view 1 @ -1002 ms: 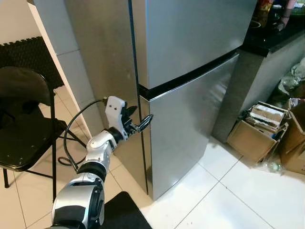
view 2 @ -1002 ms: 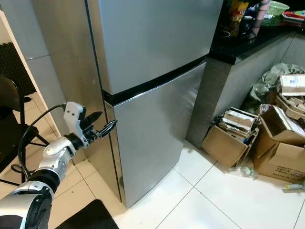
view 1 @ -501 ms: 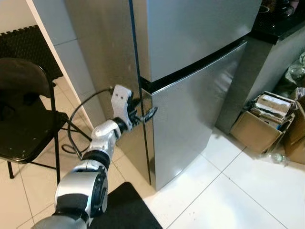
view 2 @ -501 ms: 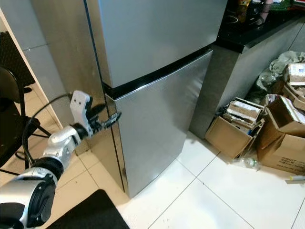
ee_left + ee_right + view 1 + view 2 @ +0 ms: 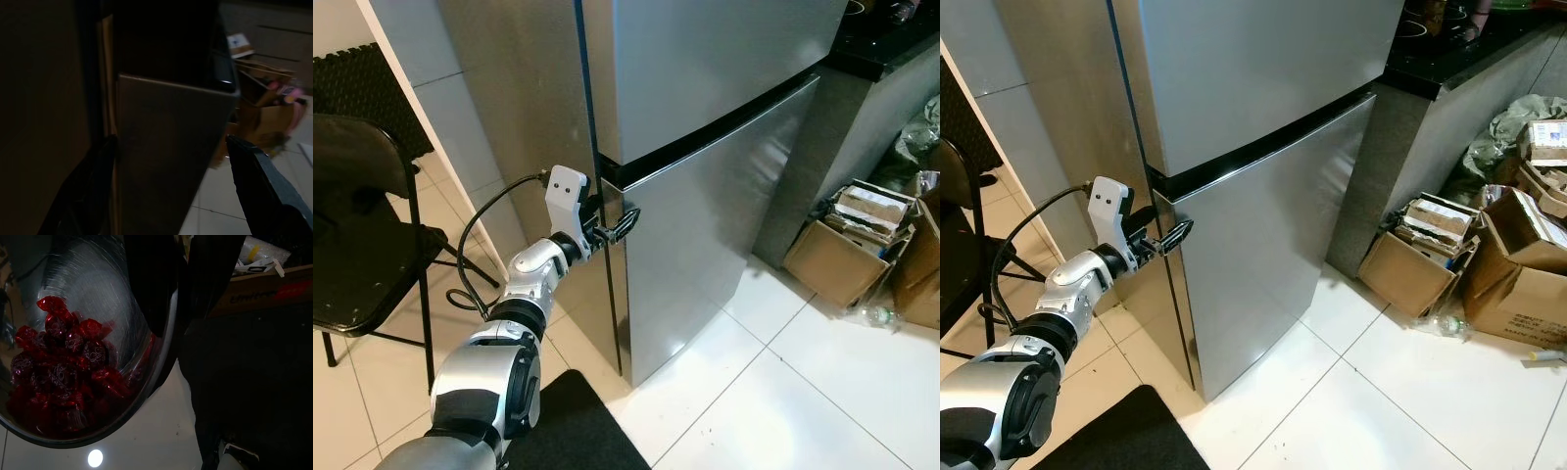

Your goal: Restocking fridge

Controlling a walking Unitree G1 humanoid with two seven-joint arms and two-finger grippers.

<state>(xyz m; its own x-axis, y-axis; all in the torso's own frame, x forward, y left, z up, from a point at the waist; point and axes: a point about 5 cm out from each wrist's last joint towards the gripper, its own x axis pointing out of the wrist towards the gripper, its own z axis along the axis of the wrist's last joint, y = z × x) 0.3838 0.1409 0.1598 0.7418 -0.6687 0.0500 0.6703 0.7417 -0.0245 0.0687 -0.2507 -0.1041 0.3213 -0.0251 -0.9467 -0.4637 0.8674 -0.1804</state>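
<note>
On the far left a black folding chair stands on the white tiled floor, and a black mat lies near the robot's feet. The left arm reaches forward and holds the left claw at the left edge of the fridge, level with the dark seam between the upper door and the lower door. Its two black fingers stand spread apart, one on each side of the lower door's top corner; both doors look closed. A black cable loops from the wrist toward the floor. To the right of the fridge a dark table carries some items too small to tell. Further right, open cardboard boxes sit on the floor. The right claw grips the rim of a shiny metal bowl holding red-wrapped sweets.
</note>
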